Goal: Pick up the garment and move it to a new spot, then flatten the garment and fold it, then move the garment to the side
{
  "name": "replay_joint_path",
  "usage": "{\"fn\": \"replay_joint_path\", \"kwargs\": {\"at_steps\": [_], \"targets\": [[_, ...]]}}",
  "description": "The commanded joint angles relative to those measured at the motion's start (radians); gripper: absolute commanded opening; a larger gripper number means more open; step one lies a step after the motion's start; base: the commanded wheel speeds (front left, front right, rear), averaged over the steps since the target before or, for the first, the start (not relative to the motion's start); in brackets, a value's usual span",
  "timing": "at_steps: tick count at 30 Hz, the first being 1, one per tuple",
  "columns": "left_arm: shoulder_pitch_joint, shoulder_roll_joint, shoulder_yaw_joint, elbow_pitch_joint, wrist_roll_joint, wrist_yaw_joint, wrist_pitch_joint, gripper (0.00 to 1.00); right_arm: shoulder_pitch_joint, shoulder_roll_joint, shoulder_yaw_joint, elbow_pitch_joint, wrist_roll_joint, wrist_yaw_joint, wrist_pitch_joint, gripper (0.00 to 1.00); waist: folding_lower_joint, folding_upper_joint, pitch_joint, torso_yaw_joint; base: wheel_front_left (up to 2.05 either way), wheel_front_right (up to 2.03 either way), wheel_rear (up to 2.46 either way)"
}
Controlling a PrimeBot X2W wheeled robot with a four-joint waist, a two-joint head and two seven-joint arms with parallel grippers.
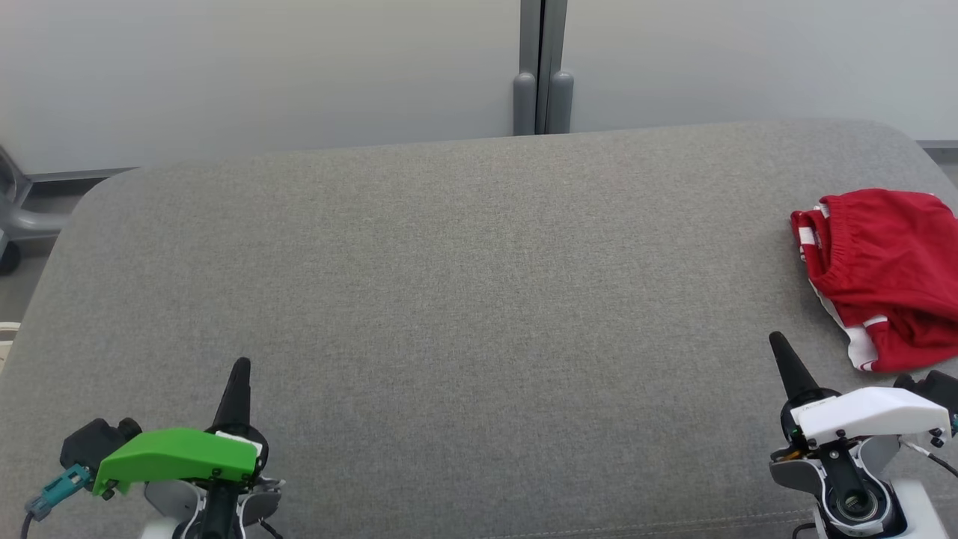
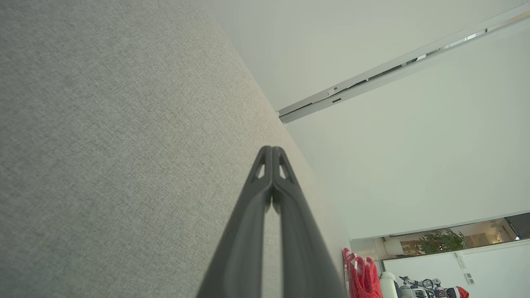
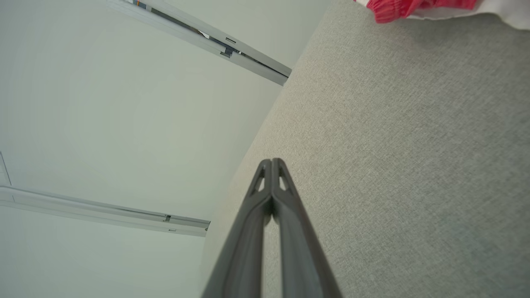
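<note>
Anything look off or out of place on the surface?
No, the red garment is folded in a compact bundle near the right edge of the grey surface. Nothing looks spilled or damaged. Left gripper and right gripper are shut, empty.

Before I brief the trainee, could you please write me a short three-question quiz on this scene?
1. True or false: the left gripper holds the garment.
2. Which is nearer the garment? A) left gripper B) right gripper C) both equally near
3. Fill in: both grippers are ____ (open or shut).

Key: 1 false, as it is shut on nothing, far across the grey surface; 2 B; 3 shut.
</note>
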Motion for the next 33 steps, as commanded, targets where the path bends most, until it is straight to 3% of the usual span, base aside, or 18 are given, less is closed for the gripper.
{"fn": "replay_joint_path", "kwargs": {"at_steps": [1, 33], "targets": [[-0.033, -0.003, 0.019, -0.005, -0.023, -0.014, 0.007, 0.0, -0.021, -0.005, -0.008, -0.005, 0.031, 0.0, 0.007, 0.0, 0.0, 0.0, 0.001, 0.0, 0.0, 0.0, 0.0], [-0.055, -0.096, 0.133, 0.03, -0.177, -0.113, 0.064, 0.0, -0.036, -0.007, -0.067, 0.015, 0.304, 0.0, 0.057, 0.0, 0.0, 0.0, 0.016, -0.003, 0.0, 0.0, 0.0]]}}
